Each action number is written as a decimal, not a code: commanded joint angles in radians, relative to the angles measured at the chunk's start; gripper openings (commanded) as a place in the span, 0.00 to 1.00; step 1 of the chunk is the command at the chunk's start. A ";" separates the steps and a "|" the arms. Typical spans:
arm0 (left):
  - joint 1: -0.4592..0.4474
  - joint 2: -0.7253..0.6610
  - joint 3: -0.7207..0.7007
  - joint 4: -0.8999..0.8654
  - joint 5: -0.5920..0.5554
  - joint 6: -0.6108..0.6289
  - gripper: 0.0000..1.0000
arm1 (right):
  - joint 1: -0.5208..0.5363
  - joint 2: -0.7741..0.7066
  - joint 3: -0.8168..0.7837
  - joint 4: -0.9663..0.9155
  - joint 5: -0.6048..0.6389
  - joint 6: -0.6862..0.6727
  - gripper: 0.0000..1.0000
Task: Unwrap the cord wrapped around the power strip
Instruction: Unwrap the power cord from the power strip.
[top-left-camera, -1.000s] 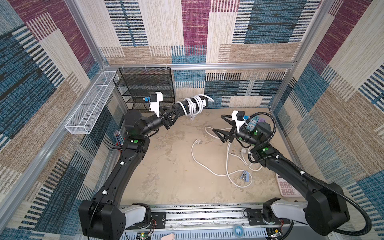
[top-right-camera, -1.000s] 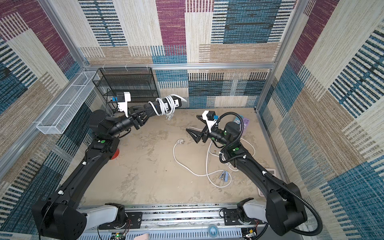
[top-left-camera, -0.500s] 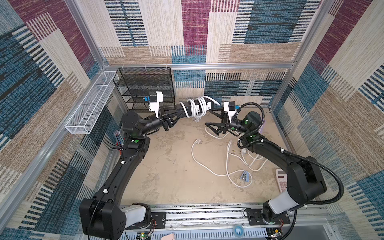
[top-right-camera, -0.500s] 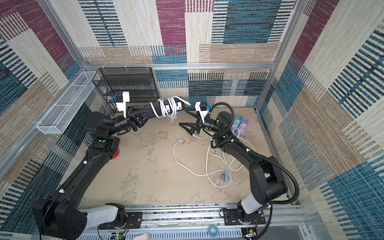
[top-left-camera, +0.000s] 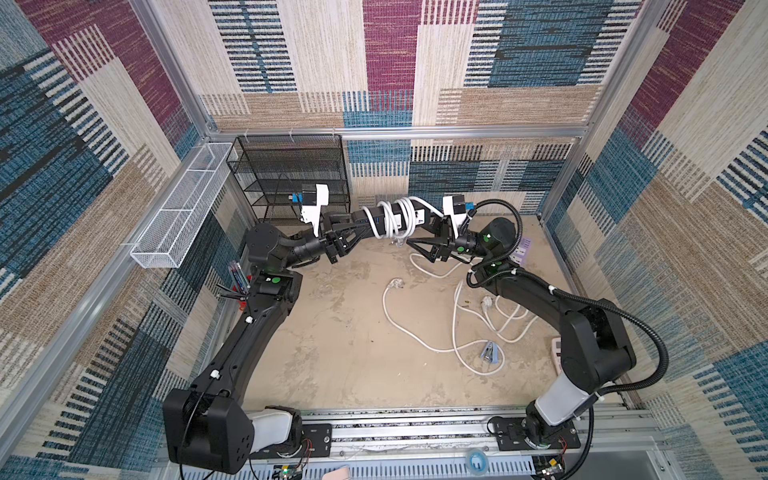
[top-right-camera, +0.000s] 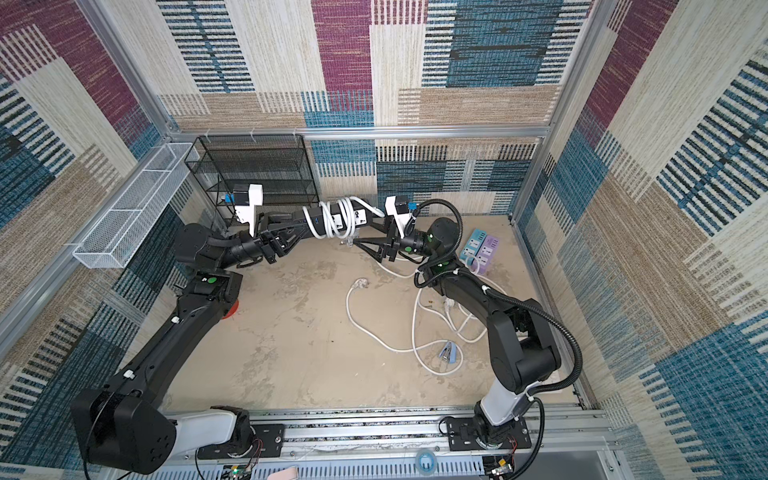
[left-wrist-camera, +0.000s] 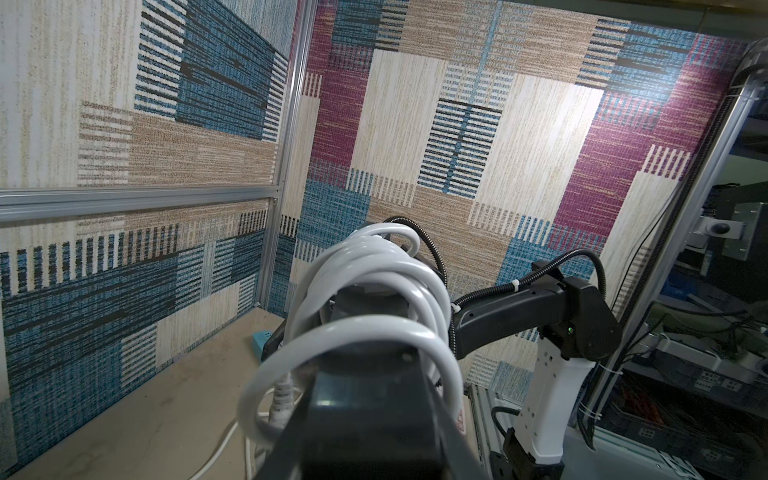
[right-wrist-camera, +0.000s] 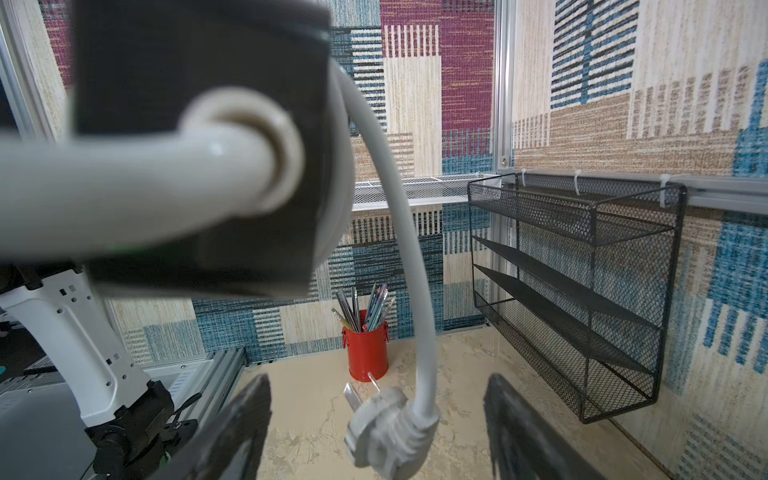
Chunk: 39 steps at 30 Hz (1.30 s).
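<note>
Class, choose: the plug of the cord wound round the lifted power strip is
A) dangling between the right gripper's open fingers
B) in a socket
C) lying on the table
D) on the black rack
A: in the right wrist view the plug hangs from the cord between the right gripper's spread fingers.

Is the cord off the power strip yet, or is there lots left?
Barely begun. Done: the left claw holds the power strip up, and the plug dangles free. In hand: the open right claw surrounds that plug. Left: several loops of cord wrap the strip.
</note>
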<state>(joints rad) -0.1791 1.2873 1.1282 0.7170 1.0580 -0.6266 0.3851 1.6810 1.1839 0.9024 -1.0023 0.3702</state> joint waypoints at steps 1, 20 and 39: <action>0.000 0.000 0.001 0.111 0.013 -0.048 0.00 | 0.003 0.019 0.018 0.057 -0.013 0.049 0.77; -0.002 0.005 -0.015 0.131 0.035 -0.053 0.00 | 0.005 0.030 0.054 0.017 0.015 0.037 0.00; -0.014 -0.009 -0.015 -0.142 -0.017 0.136 0.00 | -0.097 -0.153 0.307 -0.615 0.157 -0.416 0.00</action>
<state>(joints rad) -0.1947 1.2900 1.1034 0.6361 1.0748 -0.5739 0.2886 1.5776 1.5101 0.4290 -0.9272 0.0887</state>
